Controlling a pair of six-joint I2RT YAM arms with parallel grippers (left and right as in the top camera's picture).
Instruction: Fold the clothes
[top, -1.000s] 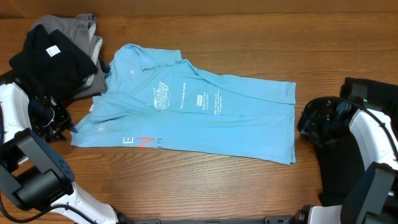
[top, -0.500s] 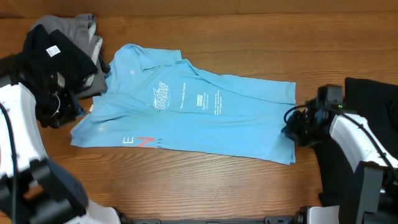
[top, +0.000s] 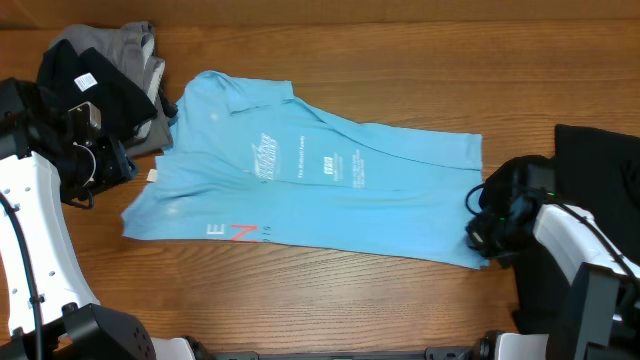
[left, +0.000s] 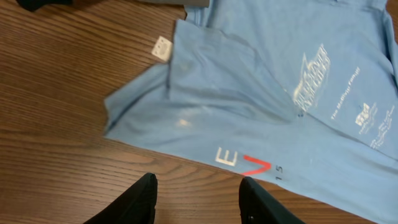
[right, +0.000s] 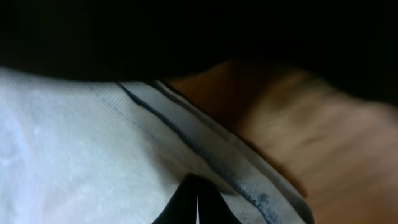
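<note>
The right gripper (right: 197, 202) has its jaws pressed together on the stitched hem (right: 205, 155) of the light blue T-shirt (top: 320, 200), pinching it at the right end of the garment as far as its own close, dim view lets me see. The left gripper (left: 199, 200) hangs with jaws spread over bare table (top: 300, 300), just beside the shirt's left end (left: 112, 127) and holding nothing. The blue shirt lies spread across the middle of the frame, lettering up, wrinkled near the left. It looks thin, limp and light, so I would expect it to sag and drag on the wood rather than keep its shape. Corners and hems are the sensible grips, both ends at once. By count: one blue shirt, one black T-shirt (top: 85, 85) and one grey T-shirt (top: 130, 40) heaped at upper left, plus one black cloth (top: 600, 150) at the right edge.
</note>
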